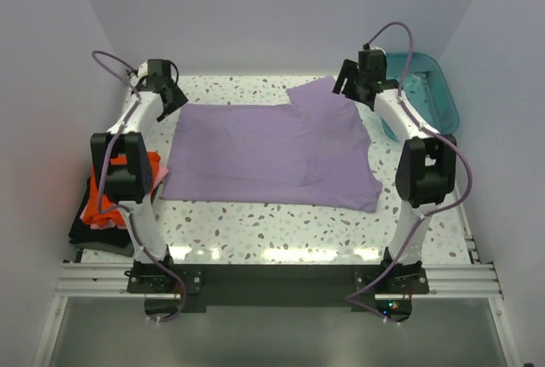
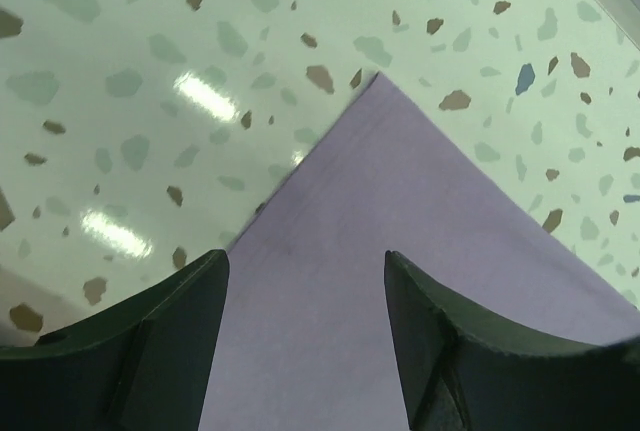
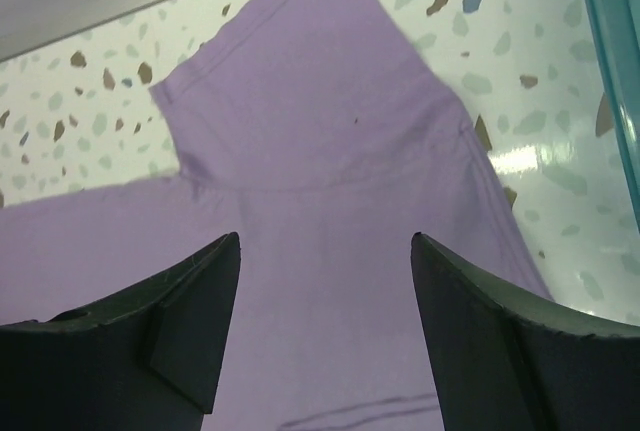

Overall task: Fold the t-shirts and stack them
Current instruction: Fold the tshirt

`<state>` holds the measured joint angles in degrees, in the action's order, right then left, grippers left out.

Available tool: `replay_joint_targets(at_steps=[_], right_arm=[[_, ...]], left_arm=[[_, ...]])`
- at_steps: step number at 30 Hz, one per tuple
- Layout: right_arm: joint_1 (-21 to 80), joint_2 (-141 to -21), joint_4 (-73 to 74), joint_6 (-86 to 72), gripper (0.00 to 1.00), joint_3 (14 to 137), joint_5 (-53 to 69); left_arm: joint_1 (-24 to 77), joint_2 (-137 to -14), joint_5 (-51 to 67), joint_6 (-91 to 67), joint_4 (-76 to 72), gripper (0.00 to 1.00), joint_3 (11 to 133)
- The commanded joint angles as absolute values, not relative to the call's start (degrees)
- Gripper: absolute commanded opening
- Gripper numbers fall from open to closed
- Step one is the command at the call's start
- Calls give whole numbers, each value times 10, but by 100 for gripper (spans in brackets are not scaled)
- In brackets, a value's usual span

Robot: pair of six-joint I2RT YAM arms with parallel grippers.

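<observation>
Purple shirt (image 1: 272, 150) is showing as matt cloth, smooth, with stitched hems. Surface (image 1: 255, 226) is gleaming glossy, speckled stone-look, throwing back lamp glare. Tub (image 1: 449, 103) is looking like shiny translucent teal plastic. Left gripper (image 2: 305, 261) fingers (image 2: 150, 351) are reading as matt black plastic, faintly grainy. Rail (image 1: 94, 279) is shining as brushed metal.

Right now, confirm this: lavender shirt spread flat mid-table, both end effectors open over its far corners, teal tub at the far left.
The tub is wrong: the top external view shows the teal tub at the far right. The rest stands: lavender shirt spread flat mid-table, left end effector and right end effector open over its far corners.
</observation>
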<state>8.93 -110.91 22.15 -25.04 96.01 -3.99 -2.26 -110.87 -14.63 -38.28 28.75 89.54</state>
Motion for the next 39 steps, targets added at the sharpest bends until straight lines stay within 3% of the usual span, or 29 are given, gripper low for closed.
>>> replay_joint_targets(at_steps=[1, 11, 30, 39], right_arm=[[87, -1143, 115, -232, 72, 1003, -83], [89, -1284, 94, -189, 66, 1108, -81], [84, -1368, 108, -134, 63, 1165, -87], [80, -1368, 141, -156, 63, 1163, -154]], left_arm=[[-5, -1177, -206, -345, 265, 68, 985], [11, -1328, -241, -332, 252, 60, 1128], [13, -1396, -250, -328, 156, 50, 1127], [14, -1405, -245, -325, 160, 40, 1141]])
